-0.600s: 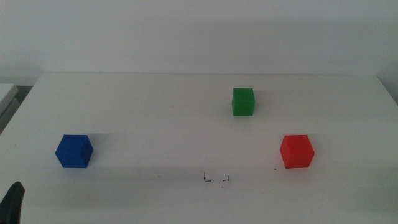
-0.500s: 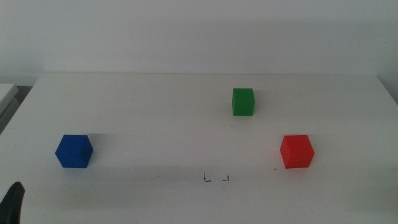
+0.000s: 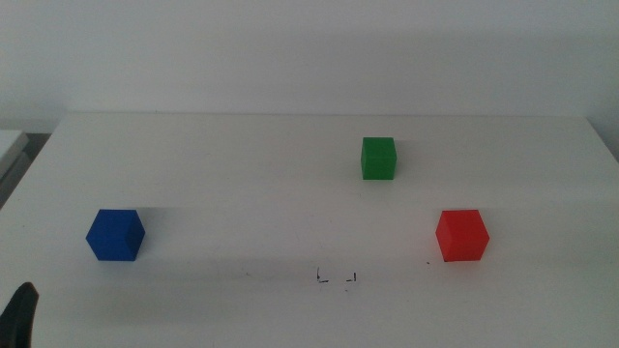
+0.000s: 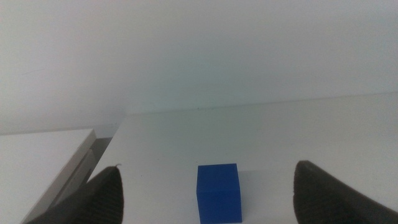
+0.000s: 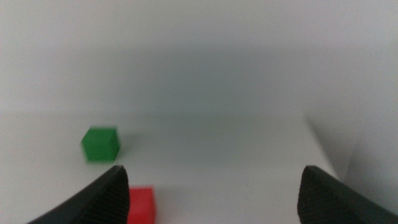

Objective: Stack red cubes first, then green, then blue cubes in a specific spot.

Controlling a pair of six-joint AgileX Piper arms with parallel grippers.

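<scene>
The left pincer (image 3: 21, 314) shows only as a dark tip at the bottom edge of the middle view. The right pincer (image 5: 211, 198) is out of that view. In the right wrist view the red cube (image 5: 141, 205) is cut off, and the green cube (image 5: 100, 144) looks blurry.

A white table (image 3: 290, 193) carries three cubes, each resting flat and well apart from the others. Taking the specific spot (image 3: 337, 277), a bare patch framed by two tiny black corner marks near the table's front edge, as landmark: the blue cube (image 3: 115, 235) sits far to its left, the red cube (image 3: 461, 235) to its right and slightly behind, and the green cube (image 3: 378, 158) well behind it.
</scene>
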